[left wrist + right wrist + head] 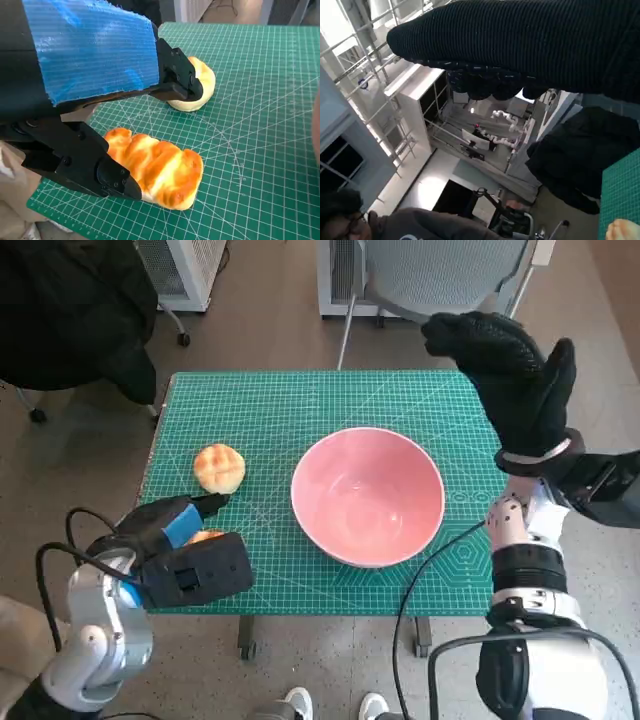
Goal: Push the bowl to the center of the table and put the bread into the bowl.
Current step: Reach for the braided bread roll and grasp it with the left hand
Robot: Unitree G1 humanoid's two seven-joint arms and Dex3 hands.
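Bowl (368, 496) sits near centre of worktop (300, 400). Long bread (157, 167) lies between left hand (185, 545) fingers (117, 182), spread, not clamped. Probably soft and light: grip the long sides gently. Round bun (219, 467) nearby. Right hand (510, 370) raised, empty, fingers extended. Gridded green mat; chairs behind.

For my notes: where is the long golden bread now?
The long golden bread lies on the green mat's near left corner, under the left hand, beside the round bun.
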